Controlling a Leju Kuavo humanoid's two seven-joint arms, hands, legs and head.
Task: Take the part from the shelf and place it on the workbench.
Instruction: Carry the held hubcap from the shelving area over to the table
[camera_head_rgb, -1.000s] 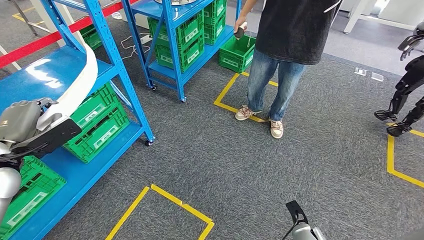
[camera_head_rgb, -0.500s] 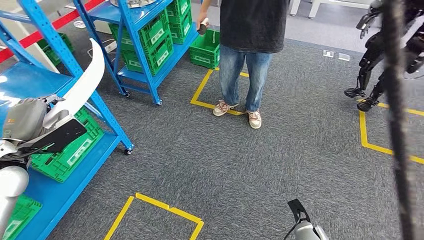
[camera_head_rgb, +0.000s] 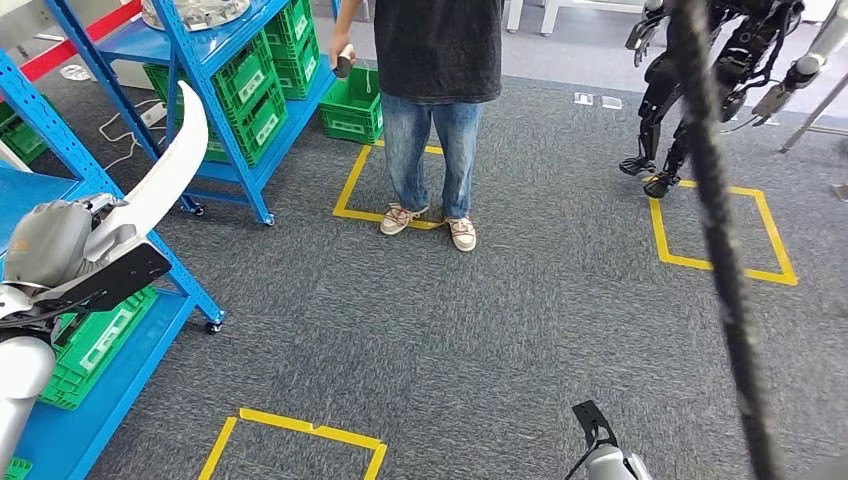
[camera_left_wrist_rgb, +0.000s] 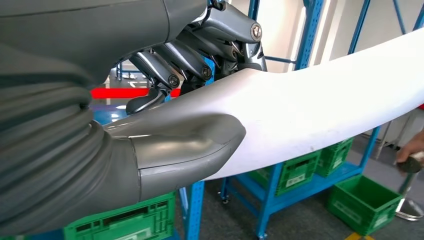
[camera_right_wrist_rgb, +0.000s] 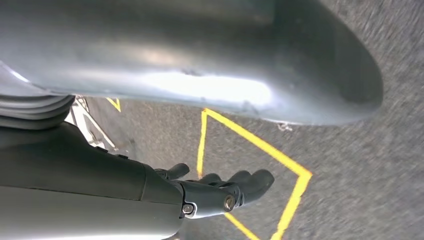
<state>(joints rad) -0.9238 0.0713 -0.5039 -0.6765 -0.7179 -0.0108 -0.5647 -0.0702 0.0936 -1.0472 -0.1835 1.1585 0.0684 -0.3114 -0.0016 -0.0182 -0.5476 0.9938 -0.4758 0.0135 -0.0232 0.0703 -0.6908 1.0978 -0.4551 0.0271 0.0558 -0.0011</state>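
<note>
The part (camera_head_rgb: 165, 180) is a long, curved white panel. My left hand (camera_head_rgb: 55, 245) grips its lower end at the left of the head view, and the panel rises up and to the right in front of the blue shelf post. In the left wrist view the thumb and dark fingers (camera_left_wrist_rgb: 170, 70) wrap around the white part (camera_left_wrist_rgb: 320, 115). My right hand (camera_right_wrist_rgb: 220, 192) hangs over the grey carpet with its fingers stretched out and nothing in them. The right arm's end (camera_head_rgb: 605, 455) peeks in at the bottom edge of the head view.
Blue shelving (camera_head_rgb: 195, 285) with green crates (camera_head_rgb: 95, 340) stands close on my left, with a second rack (camera_head_rgb: 240, 70) behind it. A person (camera_head_rgb: 435, 60) stands ahead on a yellow tape square. Another humanoid robot (camera_head_rgb: 690, 90) stands at the back right. A dark cable (camera_head_rgb: 715, 230) hangs in front.
The whole picture has slid left, so the camera has turned right, away from the shelves. My left hand still holds the white part in the same pose.
</note>
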